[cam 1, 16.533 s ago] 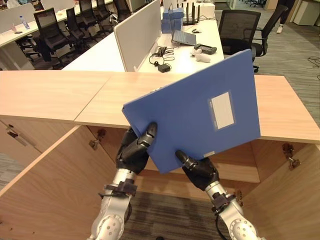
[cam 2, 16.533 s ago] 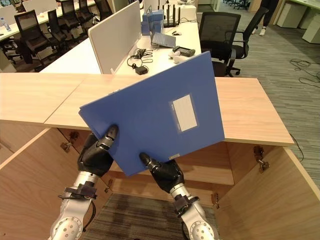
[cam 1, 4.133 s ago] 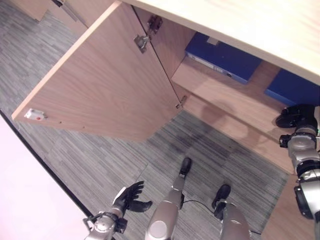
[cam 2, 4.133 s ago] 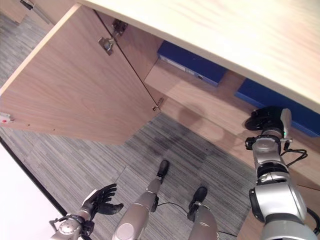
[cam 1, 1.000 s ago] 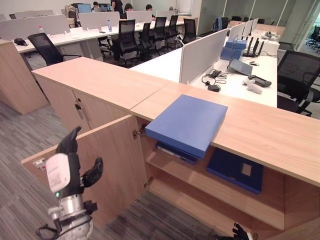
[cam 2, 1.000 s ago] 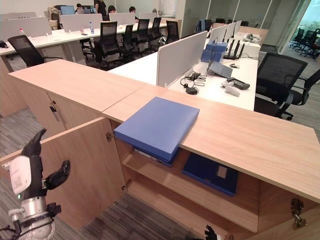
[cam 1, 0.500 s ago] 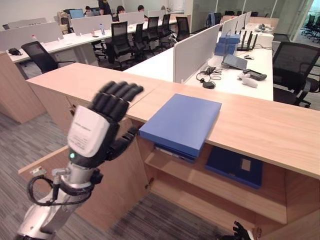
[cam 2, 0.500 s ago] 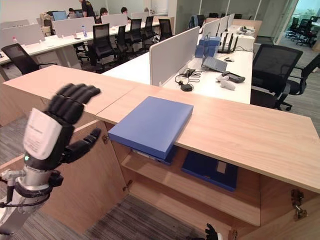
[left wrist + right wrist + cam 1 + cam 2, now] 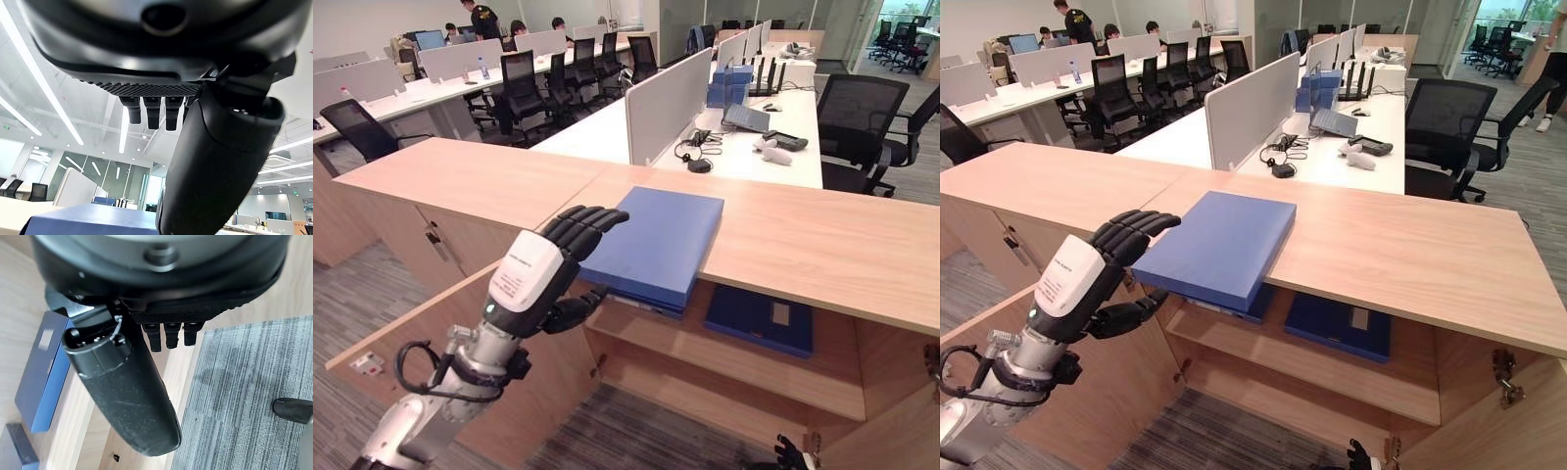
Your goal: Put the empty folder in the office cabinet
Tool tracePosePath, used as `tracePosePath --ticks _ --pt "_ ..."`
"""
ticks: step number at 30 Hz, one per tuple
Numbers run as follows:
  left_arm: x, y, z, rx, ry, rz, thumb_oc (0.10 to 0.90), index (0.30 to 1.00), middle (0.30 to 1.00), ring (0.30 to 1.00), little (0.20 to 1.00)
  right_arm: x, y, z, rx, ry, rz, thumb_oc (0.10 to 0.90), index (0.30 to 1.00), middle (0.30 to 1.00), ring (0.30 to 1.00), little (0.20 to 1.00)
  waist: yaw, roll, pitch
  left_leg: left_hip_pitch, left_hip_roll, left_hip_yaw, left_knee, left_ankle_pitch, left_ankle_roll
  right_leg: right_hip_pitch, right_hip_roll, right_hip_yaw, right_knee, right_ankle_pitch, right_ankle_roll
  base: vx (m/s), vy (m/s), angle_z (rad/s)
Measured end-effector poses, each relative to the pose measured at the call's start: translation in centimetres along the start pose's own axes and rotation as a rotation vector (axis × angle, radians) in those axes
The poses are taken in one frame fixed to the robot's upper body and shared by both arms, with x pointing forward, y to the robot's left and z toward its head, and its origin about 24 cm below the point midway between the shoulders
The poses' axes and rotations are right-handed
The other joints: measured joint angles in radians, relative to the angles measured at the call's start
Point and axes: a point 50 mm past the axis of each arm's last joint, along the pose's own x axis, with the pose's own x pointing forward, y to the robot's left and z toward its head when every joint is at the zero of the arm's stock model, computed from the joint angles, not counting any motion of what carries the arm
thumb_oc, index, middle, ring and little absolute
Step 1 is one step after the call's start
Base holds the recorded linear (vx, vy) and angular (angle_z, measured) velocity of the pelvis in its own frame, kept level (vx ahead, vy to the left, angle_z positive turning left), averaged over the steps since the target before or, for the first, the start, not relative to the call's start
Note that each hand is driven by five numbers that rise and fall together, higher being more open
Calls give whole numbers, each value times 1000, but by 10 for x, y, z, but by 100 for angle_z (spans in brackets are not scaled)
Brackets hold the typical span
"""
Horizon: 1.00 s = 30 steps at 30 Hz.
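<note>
Folder point(image 9: 654, 243), flat blue slab, overhangs the wooden counter point(image 9: 822, 255); two more folders point(image 9: 759, 318) lie on the cabinet shelf point(image 9: 724, 364). Left hand point(image 9: 543, 274) hovers open beside it; right hand point(image 9: 128, 382) hangs open.

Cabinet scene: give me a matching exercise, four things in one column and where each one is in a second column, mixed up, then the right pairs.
Things:
1. blue box
2. labelled folder
3. left hand
4. cabinet door

Places:
A. swung open at the cabinet's left side
B. flat on the shelf inside the cabinet
C. raised, fingers at the box's near left edge
D. on the cabinet top, jutting out over the front edge

Pairs: 1-D, 2-B, 3-C, 4-A
</note>
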Motion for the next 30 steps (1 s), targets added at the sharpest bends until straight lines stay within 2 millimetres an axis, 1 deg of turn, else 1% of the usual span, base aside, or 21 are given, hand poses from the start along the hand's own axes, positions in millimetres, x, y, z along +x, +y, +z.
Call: tracePosePath --ticks 3,4,5,7,12,15,18,21,24,26,28,29,30 --pt "0 -1 0 -1 2 -20 800 900 900 900 900 0 0 -1 1 2 -1 800 900 900 900 900 -5 0 0 -3 0 2 0 -3 -4 0 0 2 -1 -1 3 14 3 -3" --pt "-1 -2 -1 -2 3 -24 800 900 900 900 900 0 0 -1 2 3 -1 800 900 900 900 900 -6 1 -1 -2 0 4 0 -1 0 -5 2 5 1 -1 2 2 6 -4" --pt "-1 -3 -1 -3 6 -26 800 900 900 900 900 0 0 -1 4 3 -1 800 900 900 900 900 -6 2 -2 -5 2 6 0 -7 -7 -6 -2 6 2 -4 5 -39 11 -7" --pt "-3 -7 -2 -13 14 -43 800 900 900 900 900 0 -1 -1 19 7 -4 800 900 900 900 900 -9 6 -6 -12 -1 9 0 0 1 -17 1 10 9 0 2 -19 5 -3" --pt "-6 -20 -7 -18 48 -117 800 900 900 900 900 0 -2 -2 41 17 -9 800 900 900 900 900 -19 7 -6 -12 0 9 0 4 3 -21 -1 10 7 3 0 21 0 0" --pt "-3 -22 -9 -1 43 -139 800 900 900 900 900 0 -1 -1 62 22 -8 800 900 900 900 900 -17 6 -7 -13 1 9 0 3 3 -20 -1 10 3 4 1 -9 -1 1" --pt "1 -25 -6 14 11 -157 800 900 900 900 900 1 -2 -2 87 30 -12 800 900 900 900 900 -18 5 -7 -16 1 11 0 5 2 -26 -2 11 7 4 1 0 0 0" --pt "5 -25 -7 56 -13 -183 800 900 900 900 900 1 -4 -5 103 52 -24 800 900 900 900 900 -19 1 -8 -17 1 12 0 6 3 -28 -1 13 7 7 0 -2 1 -2" --pt "10 -17 -11 142 -50 -221 800 900 900 900 900 1 -7 -9 134 75 -36 800 900 900 900 900 -43 -2 -8 -16 2 14 0 5 3 -30 -4 16 7 8 0 0 0 0" --pt "22 -16 -7 165 -106 -215 800 900 900 900 900 -1 -7 -18 142 112 -34 800 900 900 900 900 -44 -1 -7 -15 0 16 0 5 4 -31 -6 18 6 8 0 8 1 -4" --pt "26 -19 -4 160 -125 -223 800 900 900 900 900 -2 -6 -20 149 118 -28 800 900 900 900 900 -48 0 -8 -14 1 22 0 5 4 -30 -6 24 7 8 0 1 3 -8" --pt "24 -23 -3 170 -138 -243 800 900 900 900 900 -2 -5 -19 152 116 -24 800 900 900 900 900 -66 0 -8 -13 1 25 0 5 4 -31 -6 27 6 9 1 2 4 -9" --pt "24 -24 -2 167 -140 -248 800 900 900 900 900 -2 -5 -18 153 115 -23 800 900 900 900 900 -68 0 -8 -12 1 26 0 5 4 -31 -6 29 6 9 1 6 7 -8"
